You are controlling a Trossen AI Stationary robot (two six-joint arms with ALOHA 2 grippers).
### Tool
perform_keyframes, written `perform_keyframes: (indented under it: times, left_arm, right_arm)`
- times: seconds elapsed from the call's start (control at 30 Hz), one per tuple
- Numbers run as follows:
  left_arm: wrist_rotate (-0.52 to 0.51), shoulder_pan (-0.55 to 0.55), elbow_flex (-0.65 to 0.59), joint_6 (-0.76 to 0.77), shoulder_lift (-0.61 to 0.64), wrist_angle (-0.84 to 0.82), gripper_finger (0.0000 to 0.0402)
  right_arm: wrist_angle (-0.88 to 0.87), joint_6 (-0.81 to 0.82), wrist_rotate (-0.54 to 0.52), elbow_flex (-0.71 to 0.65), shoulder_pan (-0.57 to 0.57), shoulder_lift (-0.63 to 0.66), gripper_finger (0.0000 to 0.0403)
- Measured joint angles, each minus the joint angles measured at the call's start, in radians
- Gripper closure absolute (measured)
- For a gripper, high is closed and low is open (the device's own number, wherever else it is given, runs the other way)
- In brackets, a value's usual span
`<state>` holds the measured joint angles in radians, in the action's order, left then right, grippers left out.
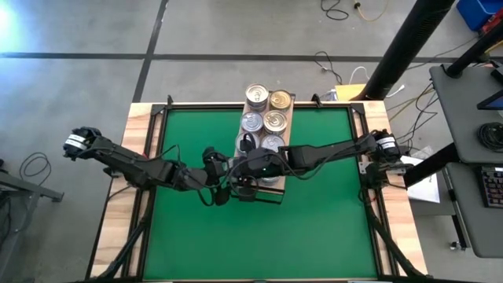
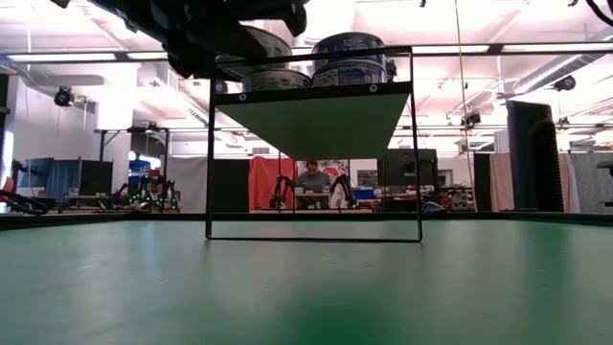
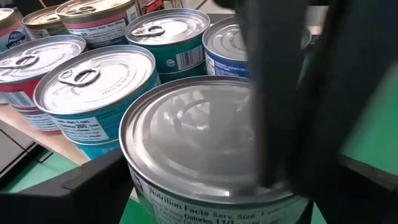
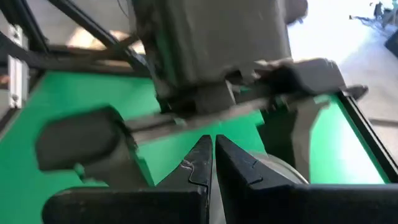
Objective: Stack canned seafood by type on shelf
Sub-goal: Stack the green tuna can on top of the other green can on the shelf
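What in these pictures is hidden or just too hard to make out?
- High view: the near end of the shelf and its cans lie under both arms' wrists.
- Low view: the can labels are too small to read; the shelf's underside hides the lower parts.
- Left wrist view: a blurred dark finger covers part of the nearest can.
- Right wrist view: the left gripper blocks most of the cans.

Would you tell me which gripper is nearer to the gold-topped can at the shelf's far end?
Left. The left gripper sits over the shelf's near cans, closer to the gold-topped can; the right gripper is slightly farther.
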<state>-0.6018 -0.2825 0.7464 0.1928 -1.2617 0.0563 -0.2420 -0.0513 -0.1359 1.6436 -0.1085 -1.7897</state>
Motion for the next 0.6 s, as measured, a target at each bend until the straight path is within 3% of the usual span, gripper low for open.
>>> perform_keyframes:
  times: [0.2,0.6]
  left_arm:
    - [0.088,0.0,0.0,-0.031,0.001,0.013,0.0002]
    - [0.061,0.007,0.0,0.005,0.006,-0.008,0.0002]
  right_arm:
    - [-0.098,0.018,-0.084,0.0,0.0,0.0,0.039]
    - [-0.184,0.059,-0.097,0.007,0.0,0.001,0.039]
